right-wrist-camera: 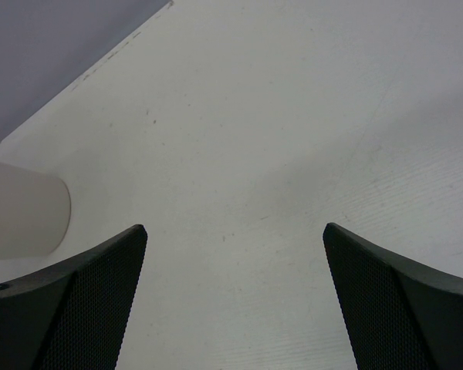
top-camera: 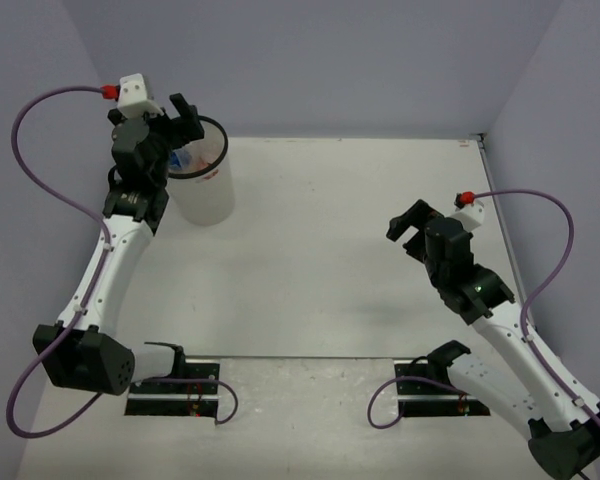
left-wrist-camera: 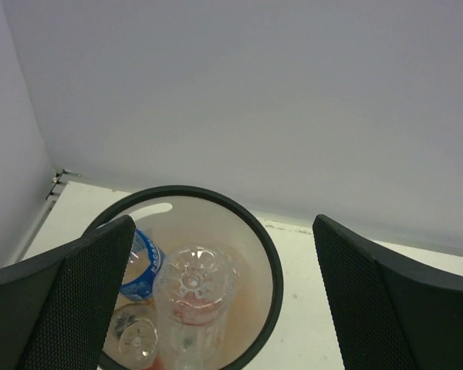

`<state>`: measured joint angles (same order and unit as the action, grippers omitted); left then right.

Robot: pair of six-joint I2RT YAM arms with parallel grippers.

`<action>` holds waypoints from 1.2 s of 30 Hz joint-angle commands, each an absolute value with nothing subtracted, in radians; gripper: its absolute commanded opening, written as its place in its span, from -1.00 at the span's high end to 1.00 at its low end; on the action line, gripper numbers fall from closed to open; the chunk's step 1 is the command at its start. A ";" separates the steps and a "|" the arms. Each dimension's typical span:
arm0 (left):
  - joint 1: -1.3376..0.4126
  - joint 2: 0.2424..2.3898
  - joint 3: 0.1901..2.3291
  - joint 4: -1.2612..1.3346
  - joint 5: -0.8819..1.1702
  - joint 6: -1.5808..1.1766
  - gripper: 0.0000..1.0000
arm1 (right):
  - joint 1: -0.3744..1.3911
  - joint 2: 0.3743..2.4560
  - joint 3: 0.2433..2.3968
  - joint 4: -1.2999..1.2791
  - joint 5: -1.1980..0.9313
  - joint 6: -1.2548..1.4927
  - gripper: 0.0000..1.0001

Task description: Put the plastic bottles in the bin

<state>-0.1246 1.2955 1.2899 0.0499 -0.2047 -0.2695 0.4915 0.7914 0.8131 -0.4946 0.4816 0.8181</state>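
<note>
We log bottles point(left-wrist-camera: 191, 287) in the bin point(top-camera: 205, 195), far-left corner; none spotted outside it. Left gripper point(top-camera: 187, 118) hangs above, fingers apart, empty; right gripper point(top-camera: 410, 230) likewise apart. Task looks done.

Standing the bin point(top-camera: 206, 196) far left on the table point(top-camera: 330, 260), bottles point(left-wrist-camera: 193, 287) lying inside; hovering left gripper point(left-wrist-camera: 224, 227) above; hanging right gripper point(right-wrist-camera: 233, 230) well rightward.

Left arm point(top-camera: 105, 270) stretched forward, right arm point(top-camera: 510, 345) bent, both jaws spread wide.
</note>
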 commanded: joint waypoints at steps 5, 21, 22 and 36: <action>-0.120 1.114 1.170 -0.128 -0.137 -0.384 -1.00 | 0.490 0.784 0.794 -0.488 0.519 0.829 -0.97; -0.121 0.871 0.705 -0.095 0.005 -0.457 -1.00 | 0.489 0.665 0.627 -0.397 0.493 0.791 -0.98; -0.121 0.876 0.710 -0.100 0.005 -0.457 -1.00 | 0.489 0.660 0.627 -0.396 0.488 0.785 -0.97; -0.121 0.860 0.702 -0.106 0.005 -0.459 -1.00 | 0.489 0.582 0.584 -0.255 0.322 0.705 -0.98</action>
